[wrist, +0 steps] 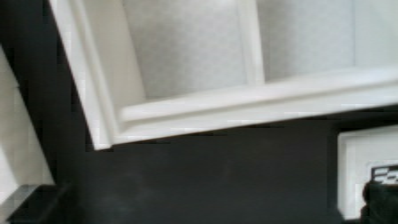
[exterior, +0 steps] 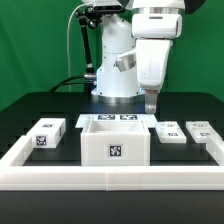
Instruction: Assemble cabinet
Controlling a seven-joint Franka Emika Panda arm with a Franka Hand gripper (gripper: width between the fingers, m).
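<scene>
The cabinet body (exterior: 115, 143) is a white open-topped box with a square tag on its front, standing at the middle front of the table. The wrist view looks down on its white walls and corner (wrist: 187, 75). My gripper (exterior: 151, 108) hangs above the black table to the exterior view's right of the box and in front of the small parts. In the wrist view my gripper (wrist: 205, 205) is over bare black table. Its dark fingers (wrist: 377, 195) stand far apart at the picture's edges with nothing between them, so it is open and empty.
A tagged white block (exterior: 45, 134) lies to the exterior view's left of the box. Two flat tagged white parts (exterior: 168, 131) (exterior: 200, 131) lie to its right. The marker board (exterior: 113, 119) lies behind the box. A low white rim (exterior: 110, 172) borders the table.
</scene>
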